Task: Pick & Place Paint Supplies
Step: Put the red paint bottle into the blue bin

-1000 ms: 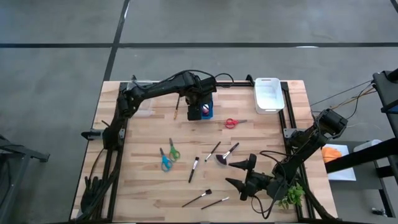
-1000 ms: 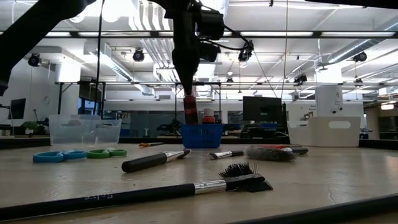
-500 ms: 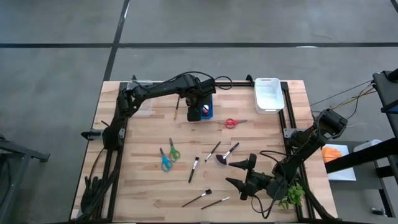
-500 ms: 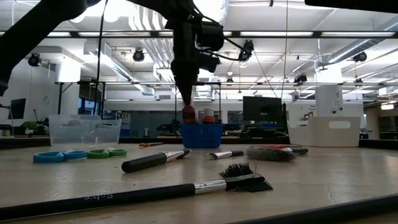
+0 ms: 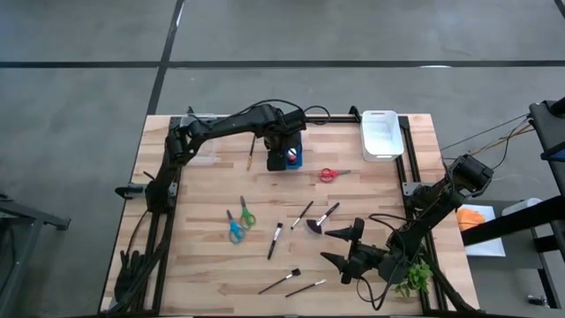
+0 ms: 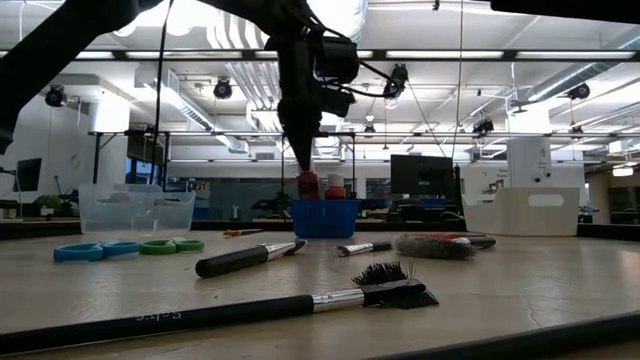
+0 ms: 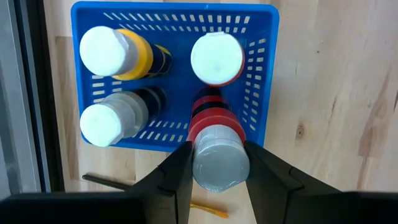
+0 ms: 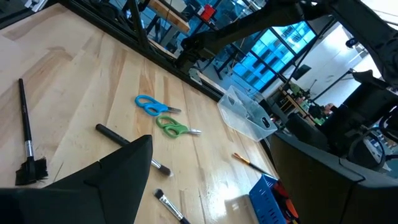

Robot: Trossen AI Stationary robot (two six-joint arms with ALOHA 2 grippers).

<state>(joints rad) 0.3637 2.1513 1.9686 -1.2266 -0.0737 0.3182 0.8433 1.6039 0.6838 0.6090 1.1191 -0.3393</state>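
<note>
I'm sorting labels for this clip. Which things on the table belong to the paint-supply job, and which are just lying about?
Job:
- red paint bottle held by the left end effector over the blue holder
- three bottles already in the holder
- brushes
- red scissors, green scissors, blue scissors

Lying about:
- white bin
- clear tub
- green plant

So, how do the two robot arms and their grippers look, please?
Both arms are dark, almost black, built from slim jointed segments with black cables looped along them. The left gripper has two flat, dark, wedge-shaped fingers. The right gripper ends in two pointed black fingers. No markings are visible.
</note>
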